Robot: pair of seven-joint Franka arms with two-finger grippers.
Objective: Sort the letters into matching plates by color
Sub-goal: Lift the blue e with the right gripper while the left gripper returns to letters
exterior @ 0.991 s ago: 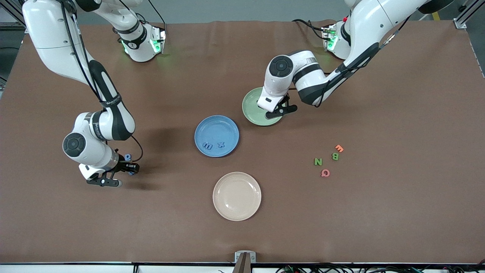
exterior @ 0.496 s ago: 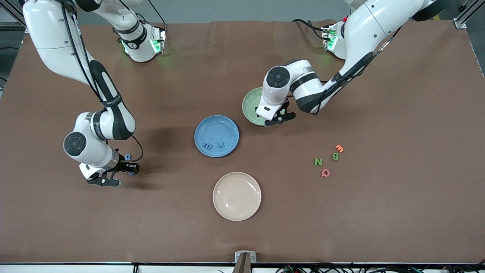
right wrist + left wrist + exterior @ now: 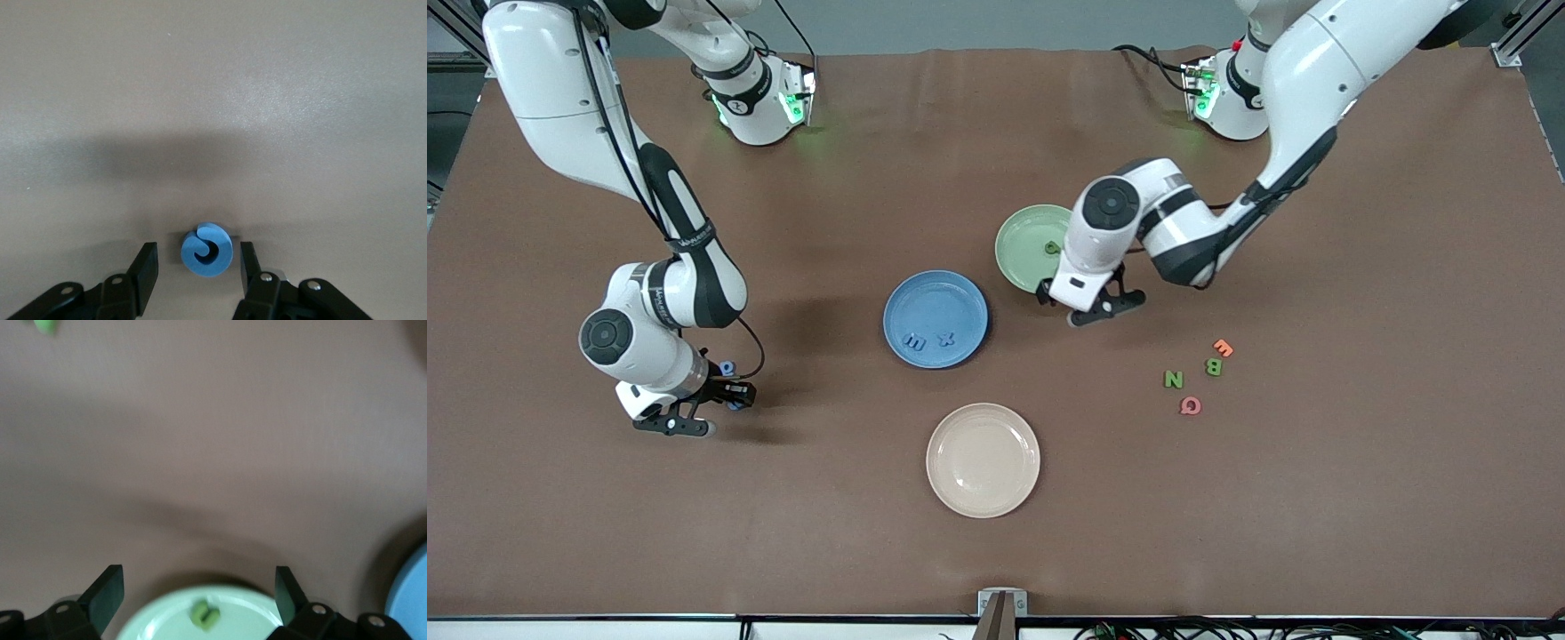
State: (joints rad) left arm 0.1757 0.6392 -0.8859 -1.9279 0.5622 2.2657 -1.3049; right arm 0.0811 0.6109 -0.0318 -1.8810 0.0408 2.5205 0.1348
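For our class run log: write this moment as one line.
left tool: open, over green plate edge | green letter: in plate | right tool: astride blue letter

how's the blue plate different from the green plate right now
The blue plate holds two blue letters; the green plate shows one green letter.
The blue plate lies fully in view; the green plate's edge is partly covered by the left arm, whose open left gripper is over the table beside it.
The blue plate sits nearer the front camera.
Both are round and shallow, about equal in size.
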